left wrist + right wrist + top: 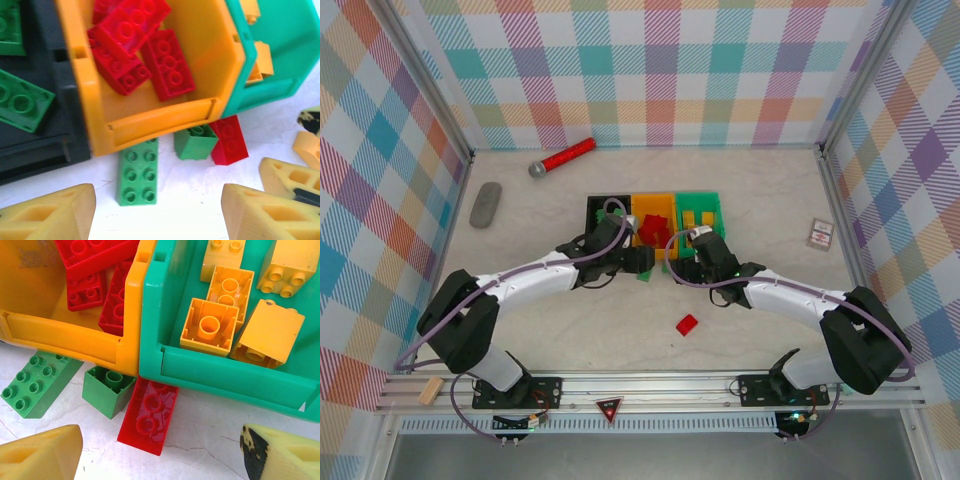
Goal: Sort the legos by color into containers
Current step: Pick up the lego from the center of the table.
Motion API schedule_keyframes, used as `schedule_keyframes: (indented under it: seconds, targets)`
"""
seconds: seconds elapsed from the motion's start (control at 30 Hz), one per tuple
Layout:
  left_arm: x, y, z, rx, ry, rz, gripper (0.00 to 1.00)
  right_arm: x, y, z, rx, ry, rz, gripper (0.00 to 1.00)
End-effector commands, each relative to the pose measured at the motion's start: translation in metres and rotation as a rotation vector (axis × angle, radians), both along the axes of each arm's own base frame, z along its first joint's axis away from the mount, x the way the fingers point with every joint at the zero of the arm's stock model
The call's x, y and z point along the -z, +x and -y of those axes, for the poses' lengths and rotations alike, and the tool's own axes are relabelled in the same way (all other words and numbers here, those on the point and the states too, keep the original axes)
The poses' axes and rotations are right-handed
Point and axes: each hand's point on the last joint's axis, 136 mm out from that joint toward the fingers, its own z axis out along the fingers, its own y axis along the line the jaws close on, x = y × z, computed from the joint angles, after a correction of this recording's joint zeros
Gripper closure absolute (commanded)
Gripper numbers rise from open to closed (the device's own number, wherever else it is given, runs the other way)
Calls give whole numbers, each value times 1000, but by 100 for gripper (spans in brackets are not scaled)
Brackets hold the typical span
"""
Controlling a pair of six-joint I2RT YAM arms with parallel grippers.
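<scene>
Three containers stand in a row: black bin [605,213], orange bin [652,212], green bin [701,210]. Red legos [167,65] lie in the orange bin [150,117], green ones [20,100] in the black bin [45,147], yellow ones [210,327] in the green bin [225,372]. Against the bins' front sit a long green brick [136,172], a small green brick [107,390] and an upturned red brick [148,415]. My left gripper [157,215] is open just short of the long green brick. My right gripper [160,460] is open in front of the red brick. Another red brick [687,324] lies apart, nearer the arms.
A red-handled microphone [563,157] and a grey remote [486,203] lie at the back left. A small card [820,233] sits at the right. Both grippers [663,264] meet close together before the bins. Checked walls enclose the table.
</scene>
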Motion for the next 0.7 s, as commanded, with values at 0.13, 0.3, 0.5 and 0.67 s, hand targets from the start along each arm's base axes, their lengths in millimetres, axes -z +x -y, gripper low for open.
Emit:
schedule_keyframes:
  seconds: [0.13, 0.3, 0.5, 0.67]
  targets:
    - [22, 0, 9, 1, 80, -19, 35, -16, 11, -2, 19, 14, 42, 17]
    - [26, -5, 16, 13, 85, -15, 35, -18, 10, 1, 25, 17, 50, 17]
    - [30, -3, 5, -48, 162, 4, 35, -8, 7, -6, 3, 38, 6, 26]
    - [22, 2, -19, -157, 218, 32, 37, 4, 2, -11, 7, 63, -52, 35]
